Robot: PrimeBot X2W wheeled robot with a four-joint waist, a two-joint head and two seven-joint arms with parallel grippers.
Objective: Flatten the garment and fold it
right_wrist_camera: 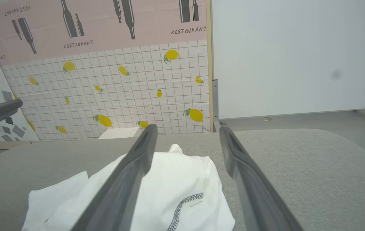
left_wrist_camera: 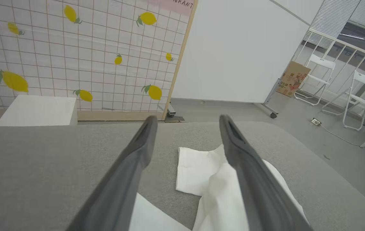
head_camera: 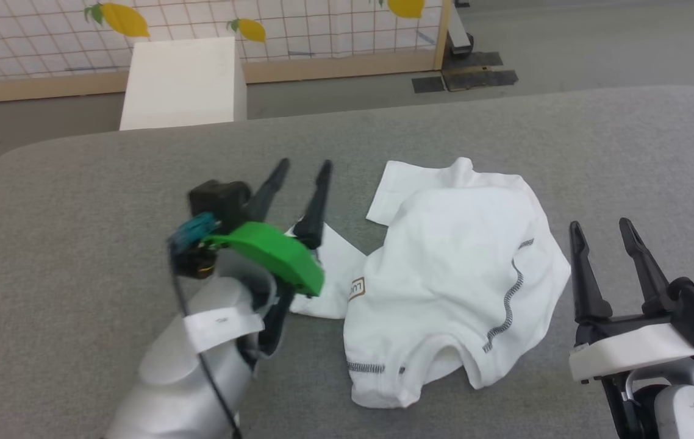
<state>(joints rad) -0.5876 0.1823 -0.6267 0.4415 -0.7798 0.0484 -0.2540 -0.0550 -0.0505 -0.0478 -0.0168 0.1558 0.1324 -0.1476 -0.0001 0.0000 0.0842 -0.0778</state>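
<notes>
The white garment [head_camera: 457,268] lies crumpled on the grey table [head_camera: 78,201], with dark zigzag stitching and a tan patch at its left edge. One sleeve end lies flat toward the far side. My left gripper [head_camera: 305,163] hovers just left of it, fingers open and empty, above a white flap of cloth. In the left wrist view the garment [left_wrist_camera: 198,170] lies between and under the spread fingers [left_wrist_camera: 137,160] of the left gripper [left_wrist_camera: 185,120]. My right gripper [head_camera: 602,224] stands open right of the shirt. The right wrist view shows the garment [right_wrist_camera: 176,183] below the open gripper [right_wrist_camera: 186,127].
A rigid white box [head_camera: 182,82] stands on the floor beyond the table's far edge, before a lemon-patterned screen [head_camera: 200,24]. White folding chairs [left_wrist_camera: 359,93] and a cardboard box [left_wrist_camera: 293,78] stand far off to the right. The table's grey surface extends left and right of the shirt.
</notes>
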